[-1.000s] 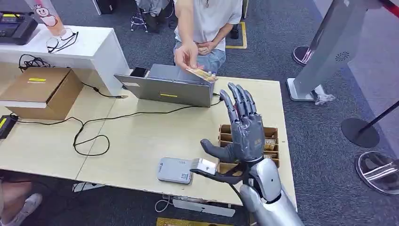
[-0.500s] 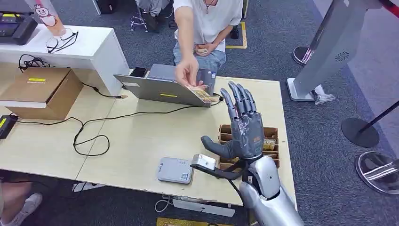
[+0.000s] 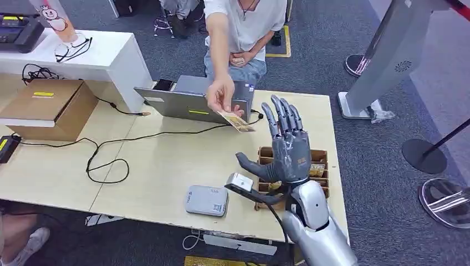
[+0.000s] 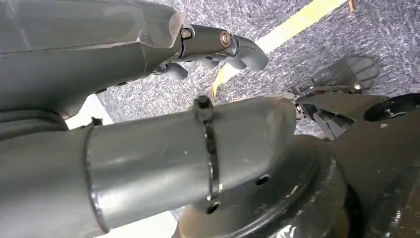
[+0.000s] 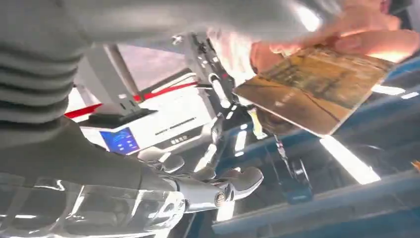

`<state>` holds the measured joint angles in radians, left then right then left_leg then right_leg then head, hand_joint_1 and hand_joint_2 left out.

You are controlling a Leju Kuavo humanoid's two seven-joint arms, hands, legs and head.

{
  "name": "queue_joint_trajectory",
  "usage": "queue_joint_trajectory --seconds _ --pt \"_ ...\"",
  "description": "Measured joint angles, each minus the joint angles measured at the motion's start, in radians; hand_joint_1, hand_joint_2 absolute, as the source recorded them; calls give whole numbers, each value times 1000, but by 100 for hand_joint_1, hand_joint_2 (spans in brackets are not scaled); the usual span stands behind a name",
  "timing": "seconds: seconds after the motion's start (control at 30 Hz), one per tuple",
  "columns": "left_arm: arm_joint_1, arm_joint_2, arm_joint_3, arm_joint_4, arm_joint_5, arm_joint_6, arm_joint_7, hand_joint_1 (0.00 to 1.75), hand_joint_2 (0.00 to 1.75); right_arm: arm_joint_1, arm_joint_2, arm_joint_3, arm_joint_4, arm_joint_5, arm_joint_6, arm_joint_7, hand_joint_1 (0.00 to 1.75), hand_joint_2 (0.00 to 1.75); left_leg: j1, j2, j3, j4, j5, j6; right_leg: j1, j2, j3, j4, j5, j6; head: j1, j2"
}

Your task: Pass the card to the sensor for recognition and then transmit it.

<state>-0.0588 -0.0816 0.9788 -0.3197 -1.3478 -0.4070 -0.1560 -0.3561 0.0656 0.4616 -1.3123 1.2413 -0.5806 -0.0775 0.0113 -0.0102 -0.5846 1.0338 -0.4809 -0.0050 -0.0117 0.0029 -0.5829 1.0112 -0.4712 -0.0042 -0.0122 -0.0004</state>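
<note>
The robot's silver right hand (image 3: 288, 147) stood upright over the table, fingers spread, holding nothing. Just beyond, a person's hand (image 3: 220, 95) offered the tan printed card (image 3: 237, 122), not yet touching. A mistimed grasp could drop it. Left hand (image 4: 218, 47): couldn't tell.

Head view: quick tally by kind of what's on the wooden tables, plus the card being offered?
Laptop: 1
Grey card sensor: 1
Cardboard box: 1
Wooden card tray: 1
Card, in the person's hand: 1
Total: 5
</note>
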Motion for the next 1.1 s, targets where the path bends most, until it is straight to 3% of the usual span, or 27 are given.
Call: queue_joint_trajectory --seconds 0.6,0.63,0.67,1.1 --pt "-12 2 -14 7 19 1 9 0 0 -8 14 -23 48 19 38 25 0 175 0 0 0 0 0 0 0 0 0 0 0 0 0 0" --pt "-12 2 -14 7 20 1 8 0 0 -9 14 -23 48 18 40 25 145 175 0 0 0 0 0 0 0 0 0 0 0 0 0 0" --pt "-12 2 -14 7 21 1 8 0 0 -9 15 -23 49 18 40 25 169 175 0 0 0 0 0 0 0 0 0 0 0 0 0 0" --pt "-8 7 -24 14 32 1 5 0 0 -9 16 -23 53 9 51 15 175 175 0 0 0 0 0 0 0 0 0 0 0 0 0 0"
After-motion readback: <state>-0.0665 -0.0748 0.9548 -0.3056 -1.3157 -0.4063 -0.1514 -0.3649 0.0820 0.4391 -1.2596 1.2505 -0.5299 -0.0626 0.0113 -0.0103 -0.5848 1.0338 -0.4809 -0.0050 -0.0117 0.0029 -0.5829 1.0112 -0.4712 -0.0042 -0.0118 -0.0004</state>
